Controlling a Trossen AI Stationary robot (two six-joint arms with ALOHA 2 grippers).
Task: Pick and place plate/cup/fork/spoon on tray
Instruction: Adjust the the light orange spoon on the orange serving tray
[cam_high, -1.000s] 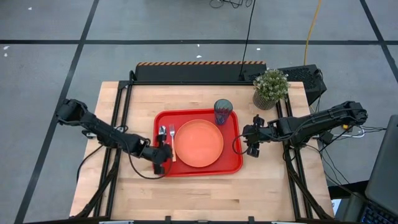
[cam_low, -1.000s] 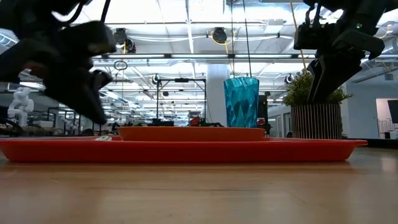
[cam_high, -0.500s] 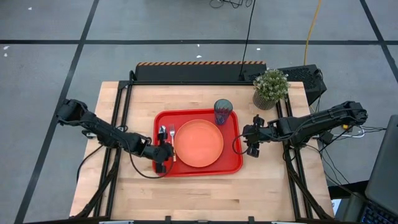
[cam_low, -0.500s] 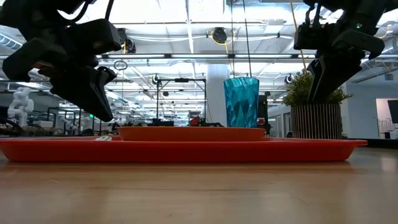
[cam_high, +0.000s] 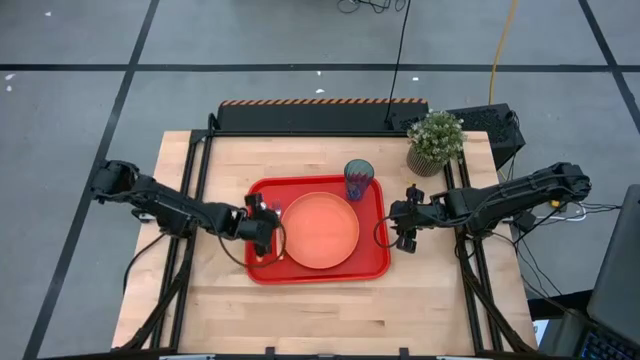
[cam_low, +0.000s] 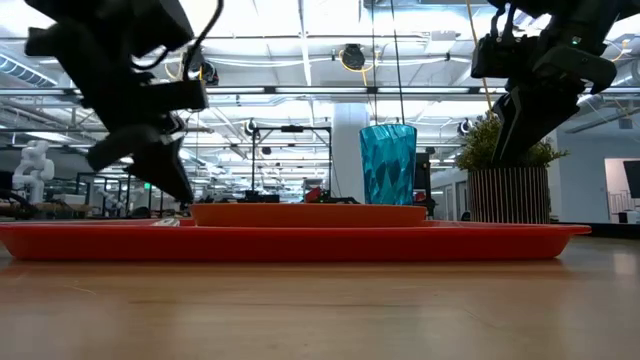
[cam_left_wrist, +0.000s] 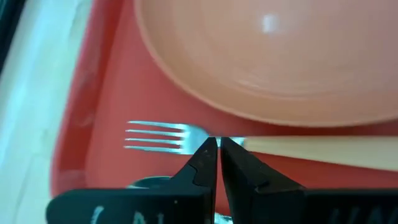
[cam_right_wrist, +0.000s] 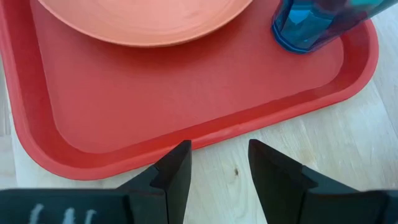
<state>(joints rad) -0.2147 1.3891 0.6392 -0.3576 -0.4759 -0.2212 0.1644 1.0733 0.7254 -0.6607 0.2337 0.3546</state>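
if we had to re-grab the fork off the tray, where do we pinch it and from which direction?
Pinch the fork at the narrow neck just behind the tines, coming straight down from above. It lies flat on the tray, close beside the plate, so a side approach looks blocked by that rim. The fingers should straddle the shaft across its width. The left gripper sits shut right there.

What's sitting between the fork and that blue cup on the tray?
The orange plate lies between the fork and the cup, seen in the high view.
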